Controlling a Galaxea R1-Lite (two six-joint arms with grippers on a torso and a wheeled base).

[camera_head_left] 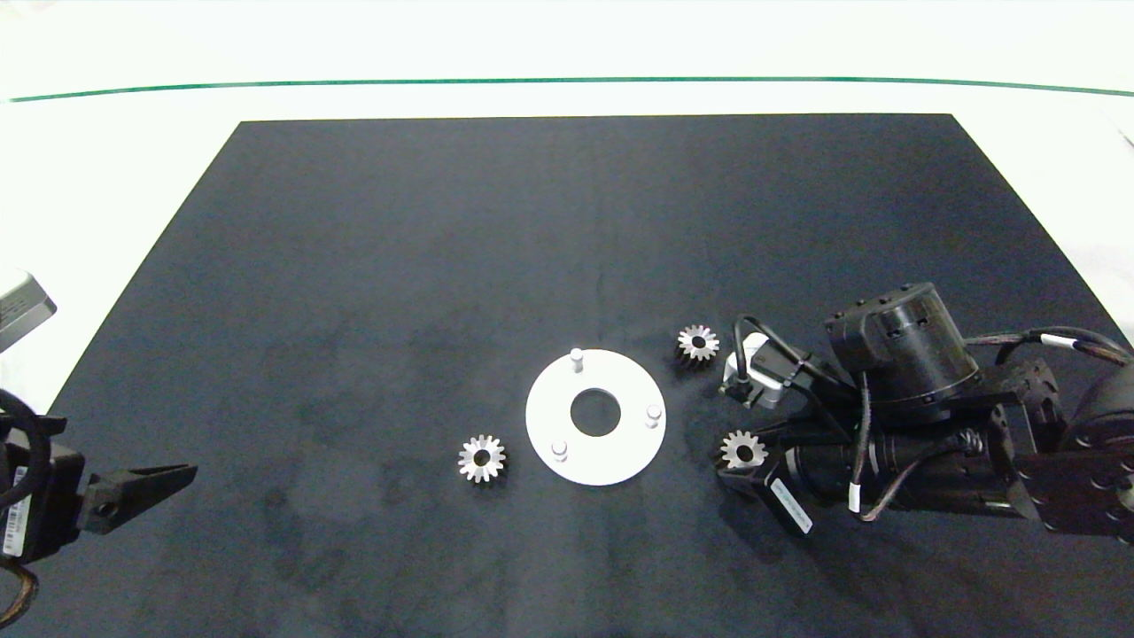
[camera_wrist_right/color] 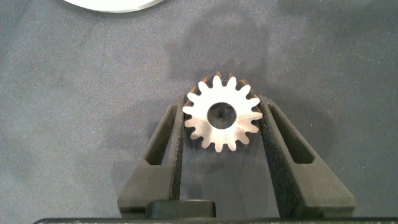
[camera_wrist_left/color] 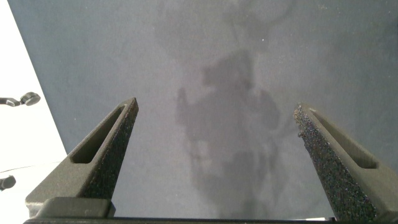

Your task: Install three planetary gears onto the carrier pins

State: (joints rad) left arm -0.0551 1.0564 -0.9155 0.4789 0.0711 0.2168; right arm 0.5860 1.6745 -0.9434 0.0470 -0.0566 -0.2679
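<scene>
A flat white carrier disc (camera_head_left: 620,454) lies at the middle of the black mat, and its rim shows in the right wrist view as the disc's rim (camera_wrist_right/color: 112,4). Three carrier pins (camera_head_left: 577,356) (camera_head_left: 654,413) (camera_head_left: 559,449) stand upright on it, all bare. One planetary gear (camera_head_left: 698,342) lies on the mat right of the disc's far side. Another gear (camera_head_left: 482,458) lies left of its near side. The third gear (camera_wrist_right/color: 222,114) (camera_head_left: 742,449) sits between the fingers of my right gripper (camera_wrist_right/color: 222,111) (camera_head_left: 741,454), which press on its teeth from both sides, just right of the disc. My left gripper (camera_wrist_left/color: 214,115) (camera_head_left: 177,478) hangs open at the mat's left edge.
The black mat (camera_head_left: 443,266) covers most of the white table (camera_head_left: 567,53), with a green line along the far side. A grey device (camera_head_left: 22,306) sits at the left edge. The right arm's body and cables (camera_head_left: 904,390) fill the mat's near right.
</scene>
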